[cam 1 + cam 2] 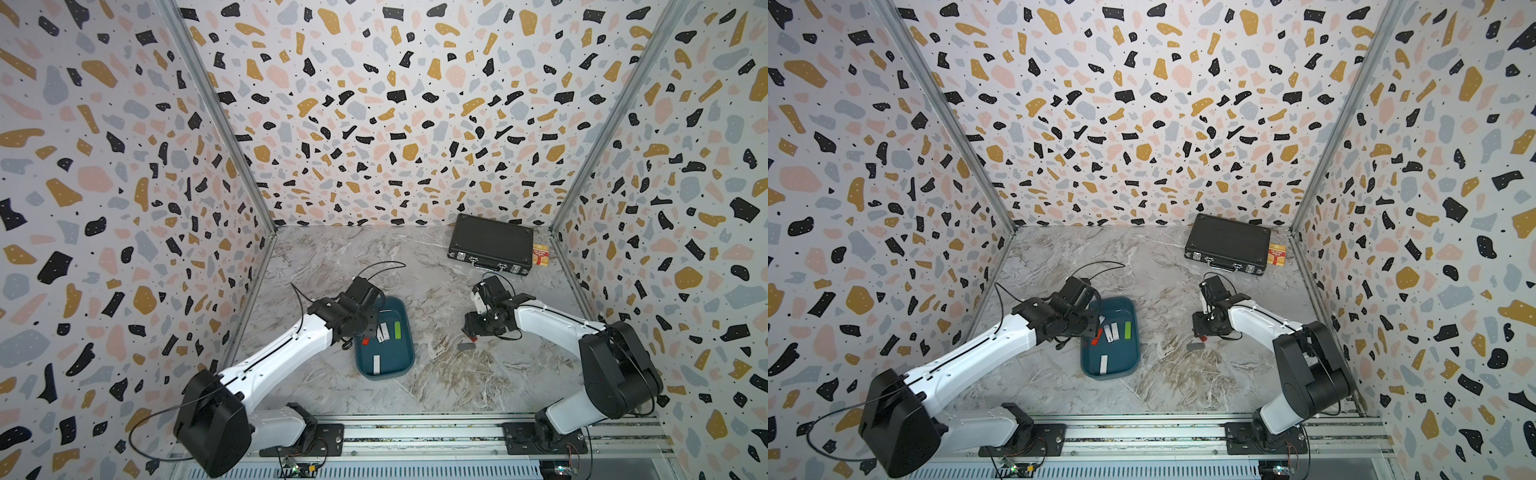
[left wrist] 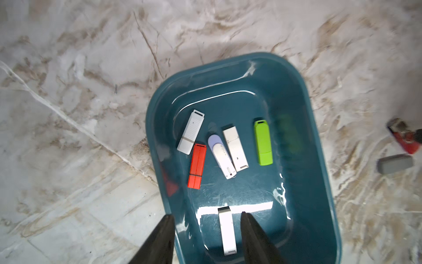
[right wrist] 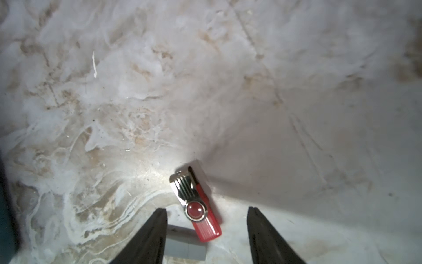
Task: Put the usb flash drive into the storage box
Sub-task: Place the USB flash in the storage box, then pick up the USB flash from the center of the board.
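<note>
On the tabletop point(image 1: 436, 386), in both top views, the teal storage box point(image 1: 397, 359) is seen, with a grey flash drive point(image 1: 466, 346) lying outside it. From the left wrist, the left gripper point(image 2: 206, 214) is shown parted above a white flash drive point(image 2: 227, 230) inside the box. From the right wrist, the right gripper point(image 3: 206, 209) is spread over a red swivel flash drive point(image 3: 196, 203) on the tabletop, seemingly untouched.

A black hard-shell briefcase with metal latches point(image 1: 490, 244) lies flat at the far side of the marble-patterned tabletop point(image 1: 332, 253), with a small red-and-yellow cardboard box point(image 1: 540, 254) just beside it.
</note>
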Tool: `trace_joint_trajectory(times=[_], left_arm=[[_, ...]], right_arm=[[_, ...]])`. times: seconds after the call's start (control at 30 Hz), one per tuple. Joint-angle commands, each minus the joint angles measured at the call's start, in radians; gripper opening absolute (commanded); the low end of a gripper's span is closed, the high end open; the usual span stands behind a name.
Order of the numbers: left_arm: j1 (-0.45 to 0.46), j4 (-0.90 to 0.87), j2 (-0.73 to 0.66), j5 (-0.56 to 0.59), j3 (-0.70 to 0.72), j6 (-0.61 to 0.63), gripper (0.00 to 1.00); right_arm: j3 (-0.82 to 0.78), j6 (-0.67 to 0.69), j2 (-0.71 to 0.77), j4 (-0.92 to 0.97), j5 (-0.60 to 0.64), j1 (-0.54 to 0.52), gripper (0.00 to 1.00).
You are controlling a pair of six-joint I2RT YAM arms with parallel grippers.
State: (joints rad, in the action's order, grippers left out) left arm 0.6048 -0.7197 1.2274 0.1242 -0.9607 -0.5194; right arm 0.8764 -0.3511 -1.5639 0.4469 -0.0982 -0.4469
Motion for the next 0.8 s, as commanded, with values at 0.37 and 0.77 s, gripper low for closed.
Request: trace_joint_trajectory(times=[0.37, 0.77], left_arm=[[-0.001, -0.140, -0.237, -0.029, 0.027, 0.069, 0.54], [-0.002, -0.149, -0.291, -0.018, 0.054, 0.080, 0.54]], right_arm=[[0.099, 0.070, -0.162, 0.118, 0.096, -0.065, 0.50], [0.115, 0.031, -0.139, 0.118, 0.102, -0.095, 0.19]])
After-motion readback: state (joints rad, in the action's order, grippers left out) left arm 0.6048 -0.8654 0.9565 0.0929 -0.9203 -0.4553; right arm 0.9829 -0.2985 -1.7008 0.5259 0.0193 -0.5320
